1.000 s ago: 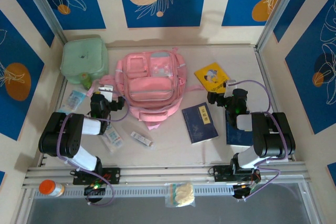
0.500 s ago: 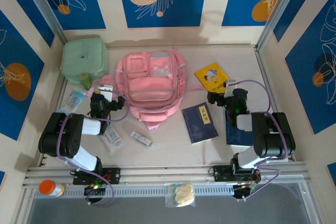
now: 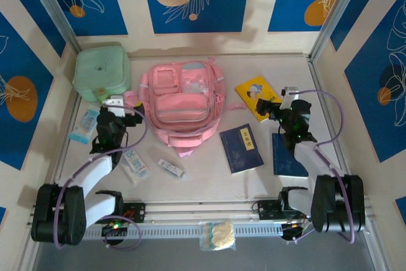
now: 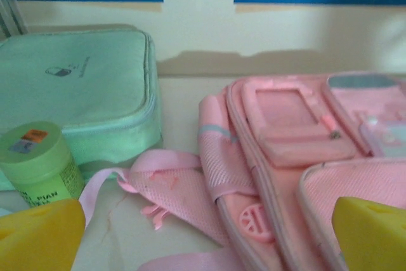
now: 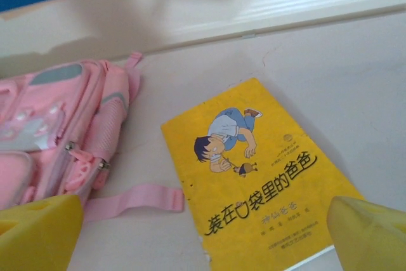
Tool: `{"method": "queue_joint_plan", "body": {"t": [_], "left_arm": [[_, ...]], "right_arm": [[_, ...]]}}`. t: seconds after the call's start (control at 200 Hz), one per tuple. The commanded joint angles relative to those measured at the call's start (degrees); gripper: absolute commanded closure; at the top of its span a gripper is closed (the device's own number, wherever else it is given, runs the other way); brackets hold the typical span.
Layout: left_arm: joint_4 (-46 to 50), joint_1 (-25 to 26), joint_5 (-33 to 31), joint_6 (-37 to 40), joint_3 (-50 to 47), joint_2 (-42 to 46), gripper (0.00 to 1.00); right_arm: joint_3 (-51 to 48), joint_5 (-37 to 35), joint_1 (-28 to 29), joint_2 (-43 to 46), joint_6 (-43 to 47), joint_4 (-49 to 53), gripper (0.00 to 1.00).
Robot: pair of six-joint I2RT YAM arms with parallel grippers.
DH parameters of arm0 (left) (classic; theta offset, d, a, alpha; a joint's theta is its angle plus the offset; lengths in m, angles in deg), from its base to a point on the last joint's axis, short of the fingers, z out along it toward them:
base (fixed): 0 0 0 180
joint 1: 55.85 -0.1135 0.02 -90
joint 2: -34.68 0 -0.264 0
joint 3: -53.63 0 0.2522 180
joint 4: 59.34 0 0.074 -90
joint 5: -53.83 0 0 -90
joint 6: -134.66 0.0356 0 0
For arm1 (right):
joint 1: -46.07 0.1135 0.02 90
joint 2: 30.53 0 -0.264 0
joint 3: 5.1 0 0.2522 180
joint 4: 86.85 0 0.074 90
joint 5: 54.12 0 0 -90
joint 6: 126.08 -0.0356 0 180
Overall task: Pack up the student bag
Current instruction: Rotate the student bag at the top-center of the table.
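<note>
1. Student bag lies flat at upper centre of the table, with bare room along the frame's lower middle.
2. Pale tabletop with blue-patterned walls on three sides.
3. One yellow book, two blue books, one mint case.
4. Left gripper, beside the bag's left edge, and right gripper, at the yellow book, both gape wide and empty.
</note>
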Motion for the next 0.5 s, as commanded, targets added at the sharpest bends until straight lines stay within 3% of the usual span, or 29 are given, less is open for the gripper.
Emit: {"method": "queue_joint_plan", "body": {"t": [0.0, 0.06, 0.19, 0.345, 0.495], "left_arm": [[11.13, -0.56, 2.31, -11.51, 4.46, 2.55, 0.01], [13.85, -0.62, 6.15, -12.12, 6.01, 3.06, 0.00], [14.16, -1.14, 4.61, -22.12, 5.32, 1.59, 0.01], [24.21, -1.35, 8.72, -28.00, 9.04, 1.40, 0.01], [25.39, 0.13, 12.59, -31.96, 8.30, 5.09, 0.01]], "right_arm": [[3.81, -5.93, -1.27, 3.68, -15.84, 14.98, 0.01], [4.77, -5.63, -2.44, 4.41, -20.05, 20.95, 0.01], [5.12, 2.65, -4.65, 3.44, -23.82, 23.25, 0.01], [9.92, 4.13, -1.77, 0.90, -23.78, 32.60, 0.01], [12.82, 7.35, 1.98, -0.62, -25.42, 37.80, 0.01]]}}
